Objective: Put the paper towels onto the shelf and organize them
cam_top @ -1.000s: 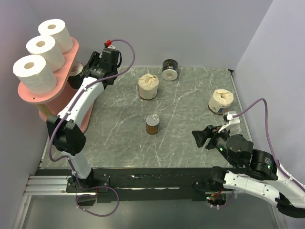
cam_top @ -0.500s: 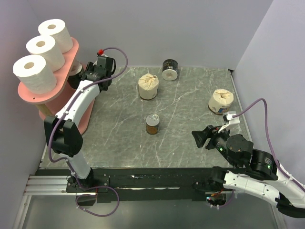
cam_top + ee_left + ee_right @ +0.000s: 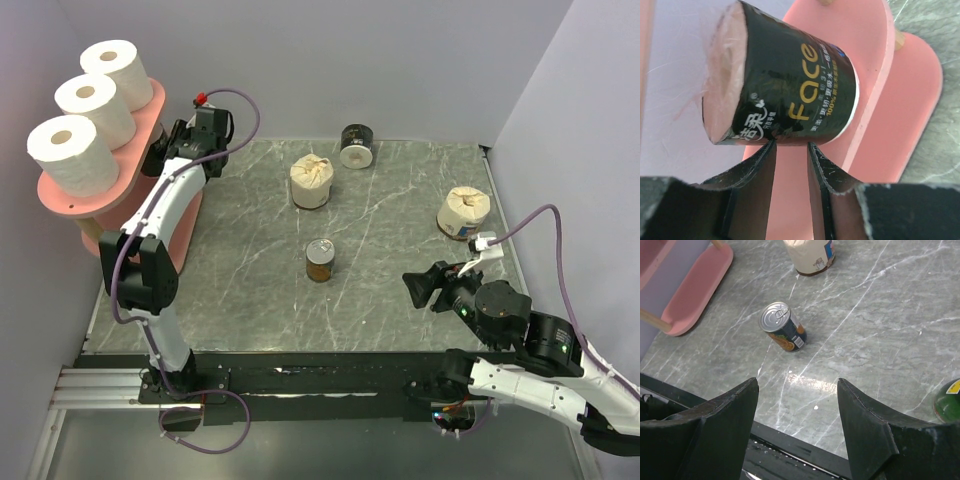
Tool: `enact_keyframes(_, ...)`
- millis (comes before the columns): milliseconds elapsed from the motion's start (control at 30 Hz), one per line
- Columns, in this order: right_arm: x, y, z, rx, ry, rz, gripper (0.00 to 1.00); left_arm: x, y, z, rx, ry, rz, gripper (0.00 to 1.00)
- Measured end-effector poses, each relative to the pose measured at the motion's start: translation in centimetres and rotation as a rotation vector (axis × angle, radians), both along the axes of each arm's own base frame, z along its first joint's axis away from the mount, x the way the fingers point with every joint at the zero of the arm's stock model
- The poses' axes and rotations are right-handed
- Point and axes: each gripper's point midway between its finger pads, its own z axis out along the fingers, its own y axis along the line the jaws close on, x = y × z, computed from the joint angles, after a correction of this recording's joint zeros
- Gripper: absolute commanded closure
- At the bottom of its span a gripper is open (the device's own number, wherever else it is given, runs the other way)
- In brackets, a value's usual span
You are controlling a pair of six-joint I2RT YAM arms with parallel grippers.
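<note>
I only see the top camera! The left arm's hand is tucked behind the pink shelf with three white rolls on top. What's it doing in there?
Observer: On its wrist camera, the left gripper is partly open and empty, tips right beside a black-wrapped paper towel roll with gold lettering that seems to sit on a pink oval shelf board.
Operator: Ooh! Is anything hiding by the other arm?
Observer: Yes. The right wrist camera catches a green bottle at the picture's edge, beside the open right gripper; your view misses it.
</note>
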Motion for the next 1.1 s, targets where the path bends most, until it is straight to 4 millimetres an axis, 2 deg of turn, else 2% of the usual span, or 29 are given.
enact_keyframes(267,0.0,-0.1,0.1,0.000,-0.002,-0.004,0.28,0.6,0.5,-1.1,0.008,0.032,0.010,0.60)
enact_keyframes(400,0.0,0.0,0.1,-0.001,-0.001,-0.004,0.28,1.1,-0.7,-0.6,-0.030,0.006,-0.016,0.55)
enact_keyframes(467,0.1,0.0,0.0,-0.002,0.000,-0.003,0.28,1.4,-2.3,0.1,-0.059,-0.019,-0.048,0.48)
enact_keyframes(533,0.1,0.1,0.0,-0.007,0.002,-0.004,0.27,1.8,-4.9,0.8,-0.093,-0.050,-0.103,0.42)
enact_keyframes(567,0.2,0.1,-0.1,-0.011,0.002,-0.007,0.27,1.9,-6.5,1.2,-0.112,-0.070,-0.139,0.36)
enact_keyframes(633,0.5,0.2,-0.2,-0.033,-0.001,-0.015,0.26,1.5,-10.2,1.9,-0.154,-0.092,-0.227,0.30)
enact_keyframes(667,0.8,0.2,-0.4,-0.055,-0.002,-0.028,0.26,1.1,-12.4,2.5,-0.189,-0.112,-0.281,0.24)
enact_keyframes(733,1.6,0.1,-0.8,-0.131,0.001,-0.066,0.26,0.0,-16.7,3.9,-0.283,-0.150,-0.406,0.17)
enact_keyframes(800,2.6,0.2,-0.8,-0.209,-0.002,-0.103,0.26,-1.6,-20.2,5.8,-0.392,-0.198,-0.527,0.05)
enact_keyframes(833,3.2,0.3,-0.5,-0.251,-0.004,-0.123,0.26,-2.4,-21.3,6.6,-0.450,-0.222,-0.577,0.01)
enact_keyframes(867,4.0,0.2,-0.1,-0.287,-0.006,-0.156,0.26,-3.2,-21.8,7.2,-0.499,-0.242,-0.614,0.03)
enact_keyframes(967,6.5,-0.7,0.6,-0.335,0.004,-0.244,0.26,-6.0,-22.2,8.5,-0.639,-0.294,-0.706,0.04)
enact_keyframes(1067,9.2,-2.7,-0.3,-0.361,0.054,-0.337,0.25,-7.8,-22.6,7.7,-0.726,-0.309,-0.769,0.04)
enact_keyframes(1100,10.0,-3.4,-0.6,-0.369,0.076,-0.359,0.25,-8.4,-23.0,6.5,-0.750,-0.288,-0.789,0.04)
